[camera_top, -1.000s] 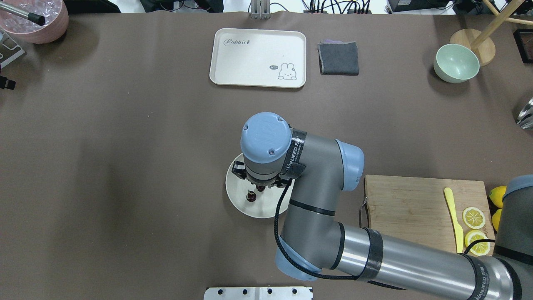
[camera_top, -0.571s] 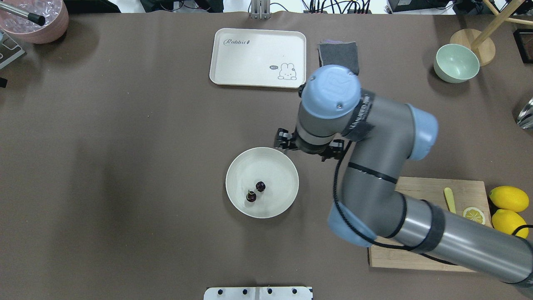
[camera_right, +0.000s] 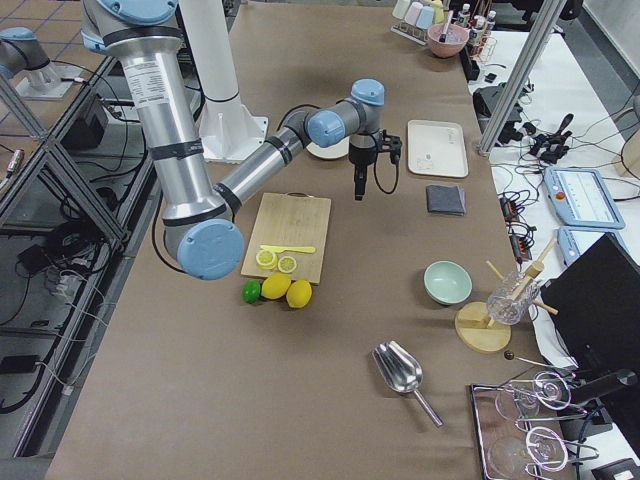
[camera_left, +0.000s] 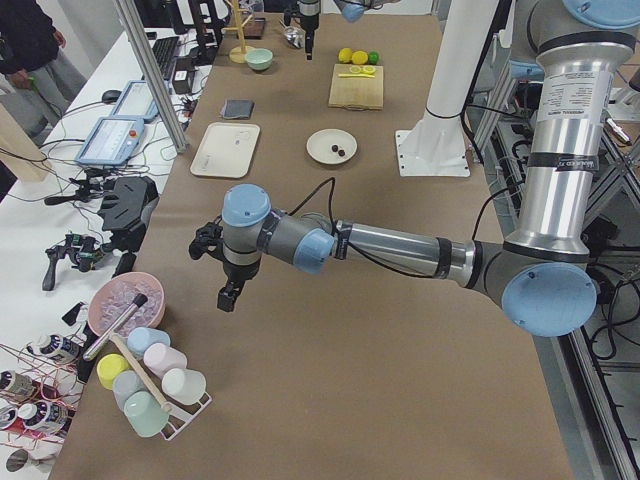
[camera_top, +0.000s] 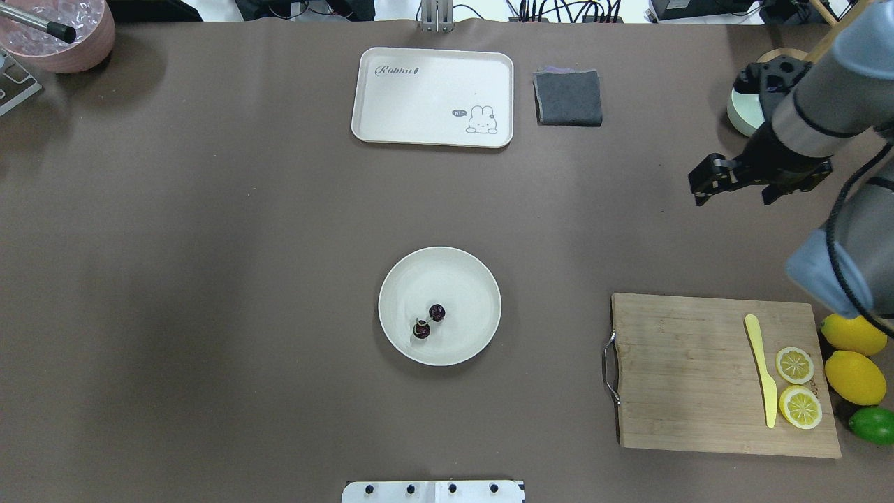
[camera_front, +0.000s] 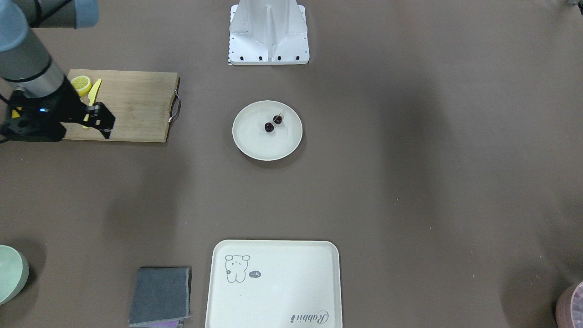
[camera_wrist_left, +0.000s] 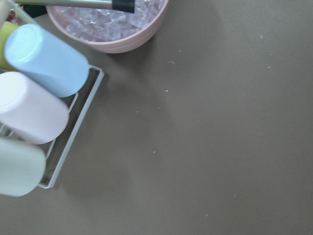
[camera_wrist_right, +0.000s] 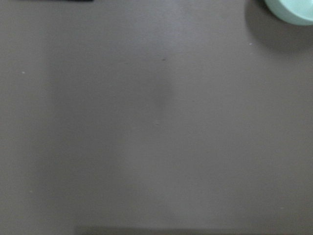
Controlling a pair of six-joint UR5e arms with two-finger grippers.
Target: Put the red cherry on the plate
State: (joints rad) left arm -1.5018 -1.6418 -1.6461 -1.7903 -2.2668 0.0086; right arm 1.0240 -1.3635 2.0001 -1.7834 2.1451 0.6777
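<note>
The red cherry [camera_top: 429, 321], a dark glossy pair, lies on the round cream plate [camera_top: 464, 283] at mid-table, also seen as the cherry [camera_front: 273, 123] on the plate [camera_front: 266, 146] in the front-facing view. Nothing touches it. My right gripper [camera_top: 737, 185] hangs far to the right of the plate, near the green bowl. In the front-facing view the right gripper [camera_front: 99, 122] is open and holds nothing, over the cutting board's edge. My left gripper [camera_left: 228, 297] shows only in the exterior left view, beside a pink bowl; it is open and holds nothing.
A cream tray [camera_top: 433, 98] and a grey cloth [camera_top: 568, 98] lie at the far side. The green bowl [camera_top: 739, 112] is partly behind my right arm. A cutting board [camera_top: 684, 370] holds a yellow knife and lemon slices; lemons [camera_top: 855, 377] lie beside it.
My right arm rose off the plate and swung right and away toward the green bowl. The cherry pair stayed where it was on the plate.
</note>
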